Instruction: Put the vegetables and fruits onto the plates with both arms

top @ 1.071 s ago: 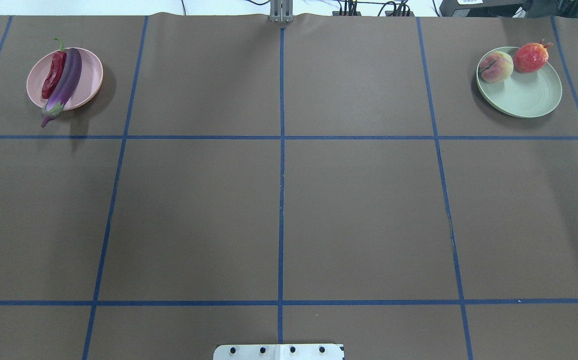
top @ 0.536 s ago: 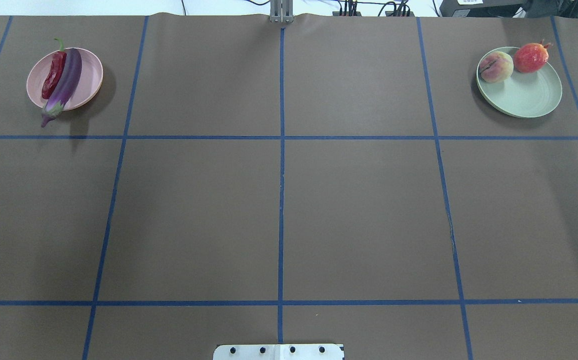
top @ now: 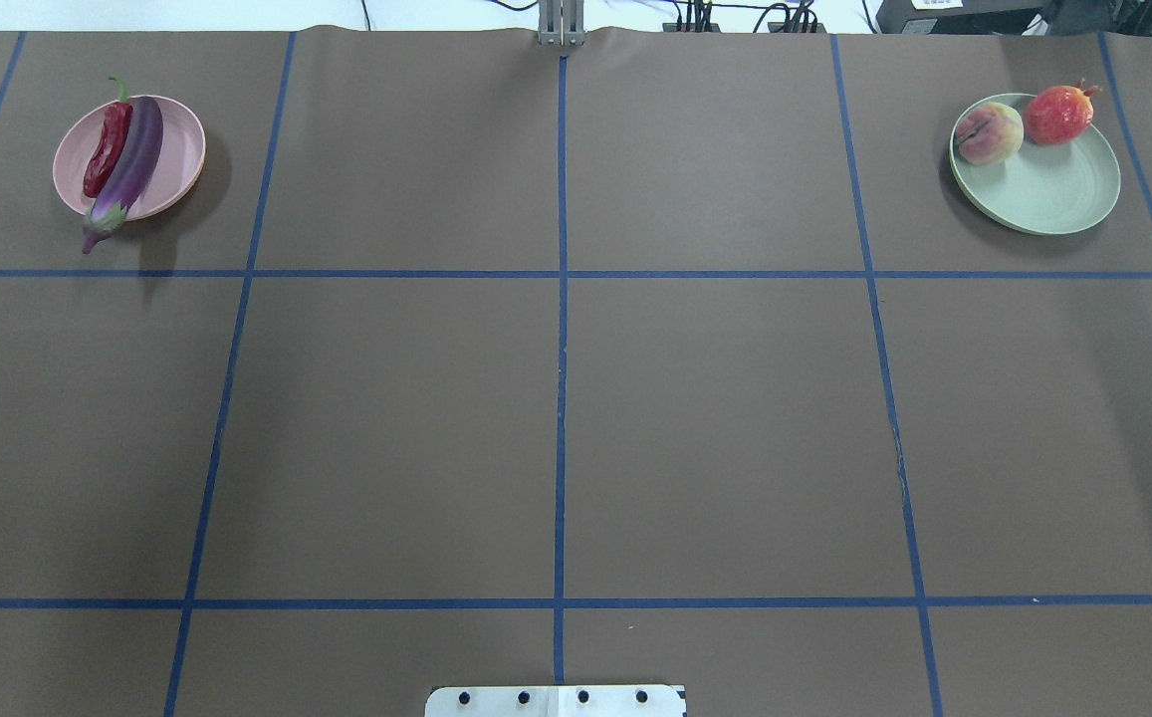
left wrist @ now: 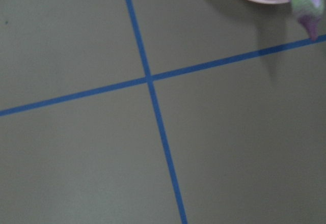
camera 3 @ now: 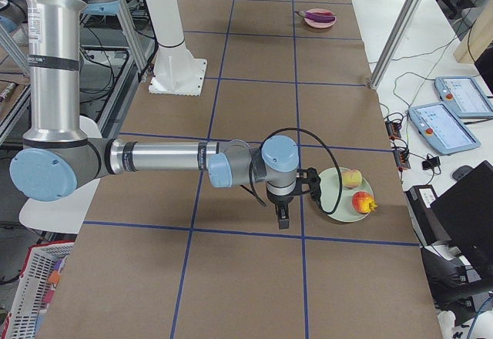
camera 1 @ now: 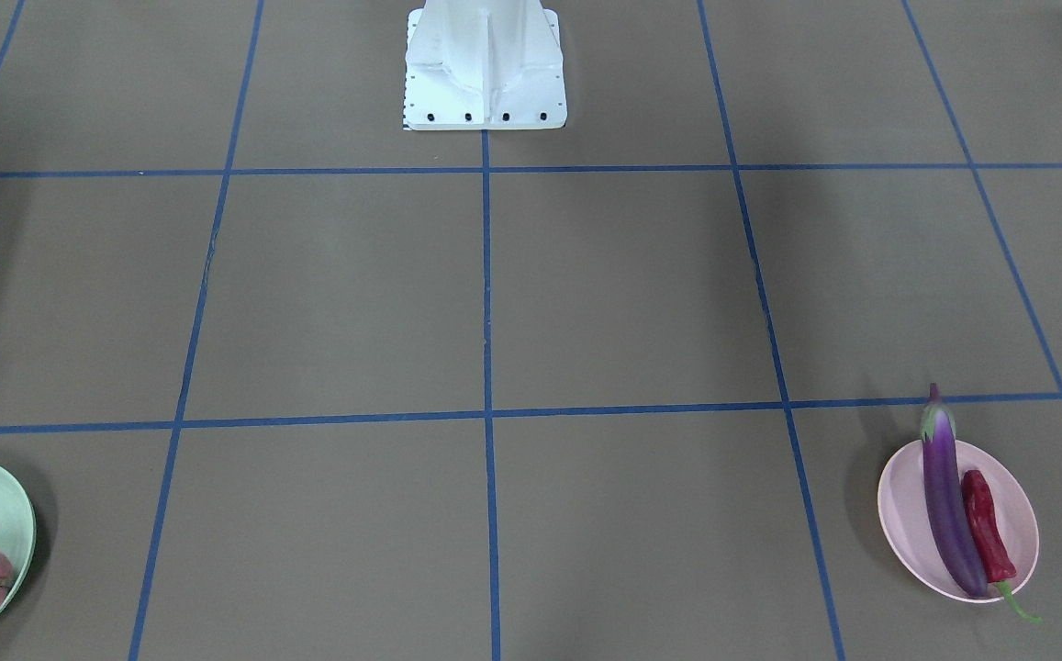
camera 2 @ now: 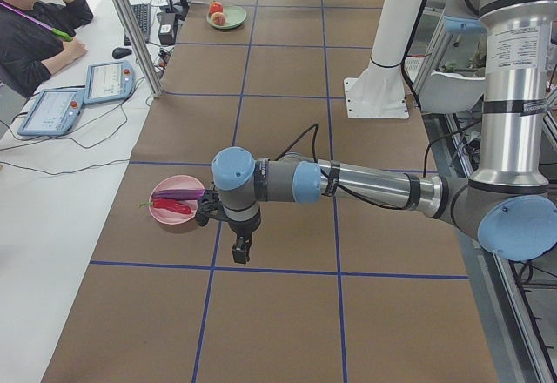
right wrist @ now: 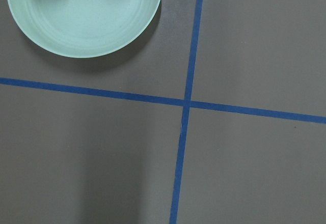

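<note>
Looking down from overhead, you find the pink plate (top: 175,149) at 10 o'clock on the brown worktop (top: 576,418) and the mint green plate (top: 1053,194) at 2 o'clock, well apart. The purple eggplant (top: 129,159) lies across the pink plate, its pale cap hanging past the rim at 7 o'clock. The red chili (top: 108,149) lies alongside it on the 9 o'clock side, touching it, with its green stem poking over the rim at 12 o'clock. On the mint green plate the peach (top: 988,133) sits at 10 o'clock and the pomegranate (top: 1057,115) at 12 o'clock, just beside each other.

From the camera at the robot's left you see the left end effector (camera 2: 238,248) pointing down above the worktop, near the pink plate at its 4 o'clock. From the opposite end, the right end effector (camera 3: 283,216) hangs the same way, near the mint green plate at its 8 o'clock. Neither holds anything that you can see, and you cannot tell whether their fingers are spread or together. Blue tape lines (top: 561,349) cross beneath both wrist cameras
</note>
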